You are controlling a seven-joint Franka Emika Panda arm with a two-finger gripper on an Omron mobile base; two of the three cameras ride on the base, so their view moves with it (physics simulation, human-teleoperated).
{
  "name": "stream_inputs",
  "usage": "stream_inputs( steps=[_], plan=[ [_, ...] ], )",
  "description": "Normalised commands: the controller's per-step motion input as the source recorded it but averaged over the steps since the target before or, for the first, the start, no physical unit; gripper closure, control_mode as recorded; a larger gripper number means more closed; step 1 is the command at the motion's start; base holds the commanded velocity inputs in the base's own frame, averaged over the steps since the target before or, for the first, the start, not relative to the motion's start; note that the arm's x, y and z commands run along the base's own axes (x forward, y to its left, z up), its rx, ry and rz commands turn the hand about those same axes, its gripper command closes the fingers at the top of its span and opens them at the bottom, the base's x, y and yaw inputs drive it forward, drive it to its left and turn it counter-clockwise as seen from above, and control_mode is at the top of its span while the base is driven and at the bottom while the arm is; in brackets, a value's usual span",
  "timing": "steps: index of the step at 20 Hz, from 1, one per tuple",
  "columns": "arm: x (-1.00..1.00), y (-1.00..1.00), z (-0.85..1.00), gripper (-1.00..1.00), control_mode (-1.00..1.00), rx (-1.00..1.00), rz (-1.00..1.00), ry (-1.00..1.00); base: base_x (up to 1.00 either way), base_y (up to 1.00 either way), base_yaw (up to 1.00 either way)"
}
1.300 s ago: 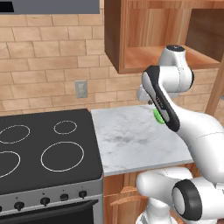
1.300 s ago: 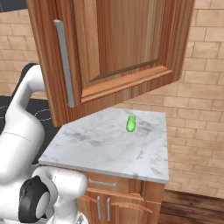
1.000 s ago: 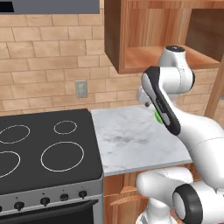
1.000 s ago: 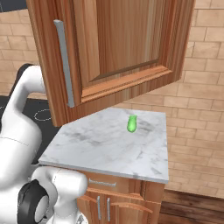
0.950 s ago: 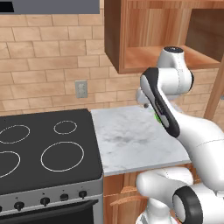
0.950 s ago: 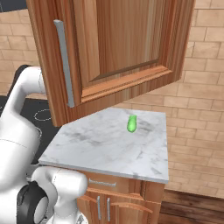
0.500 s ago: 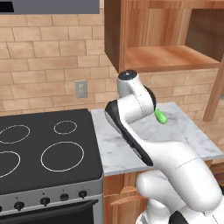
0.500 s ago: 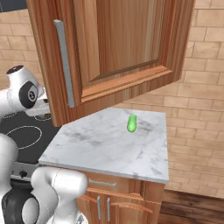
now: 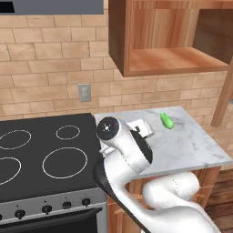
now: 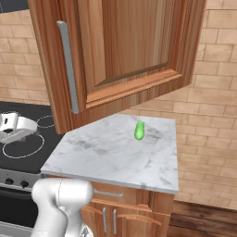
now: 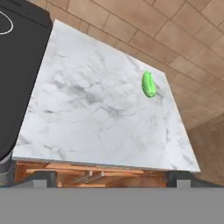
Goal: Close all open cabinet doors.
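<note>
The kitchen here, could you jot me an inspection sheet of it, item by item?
Surface: white marble counter, beside a black stove.
Job's things: wooden cabinet door with a silver bar handle stands swung open; the cabinet shows a bare shelf.
Clutter: one small green vegetable lying on the marble.
Grippers: gripper hangs above the counter's front edge, fingertips apart, holding nothing.
Cables: nothing seen.
Surroundings: brick wall with an outlet; wooden base cabinets below the counter.

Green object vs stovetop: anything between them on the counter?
No. In the hand view, bare marble counter runs from the black stovetop to the green object.
</note>
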Motion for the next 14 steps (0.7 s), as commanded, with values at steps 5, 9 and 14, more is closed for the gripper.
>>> stream_inputs(
  steps=[5, 9, 14],
  plan=[
    [-1.00, -0.03, 0.17, -1.00, -1.00, -0.17, 0.02, -0.38, 0.00, 0.00, 0.00],
    [-1.00, -0.25, 0.51, -1.00, -1.00, -0.16, 0.09, -0.27, 0.00, 0.00, 0.00],
    [-0.91, -0.27, 0.52, -1.00, -1.00, -0.11, 0.07, -0.17, 0.00, 0.00, 0.00]
  ],
)
